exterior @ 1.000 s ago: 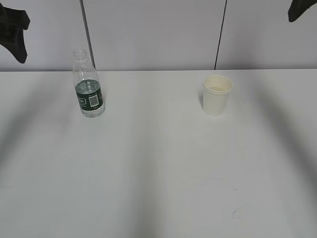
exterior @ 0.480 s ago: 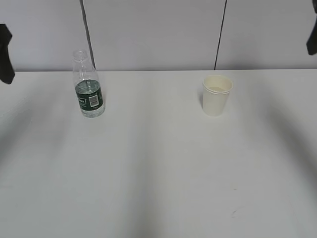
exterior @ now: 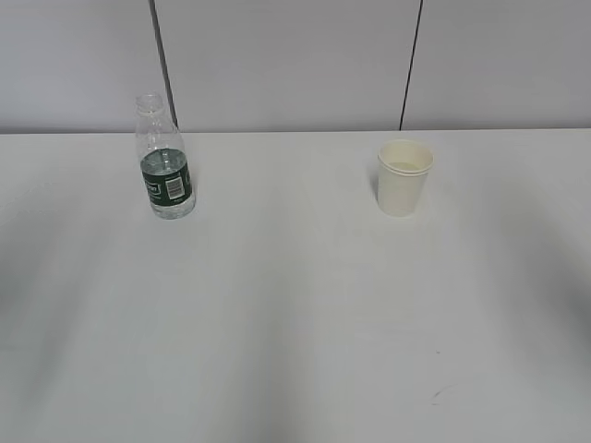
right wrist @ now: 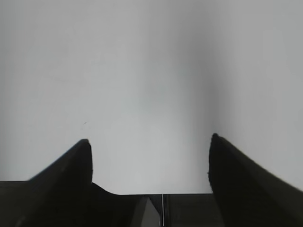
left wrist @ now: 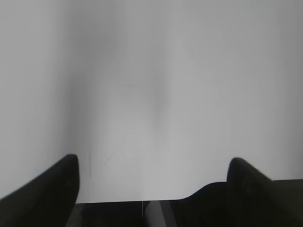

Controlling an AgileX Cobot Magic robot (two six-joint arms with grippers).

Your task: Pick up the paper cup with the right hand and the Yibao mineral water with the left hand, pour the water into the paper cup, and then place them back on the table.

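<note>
The Yibao mineral water [exterior: 164,161], a clear uncapped bottle with a dark green label, stands upright at the back left of the white table [exterior: 295,314]. The paper cup [exterior: 404,176] stands upright at the back right. Neither gripper shows in the exterior view. In the left wrist view my left gripper [left wrist: 154,165] is open and empty over bare tabletop. In the right wrist view my right gripper [right wrist: 150,144] is open and empty over bare tabletop. Neither wrist view shows the bottle or the cup.
A grey panelled wall [exterior: 295,65] with two dark vertical seams runs behind the table's far edge. A faint scuff mark [exterior: 441,395] lies near the front right of the tabletop.
Both arms have drawn outward and left the exterior view: the left one off the left edge, the right one off the right edge. Bottle and cup have not moved.
</note>
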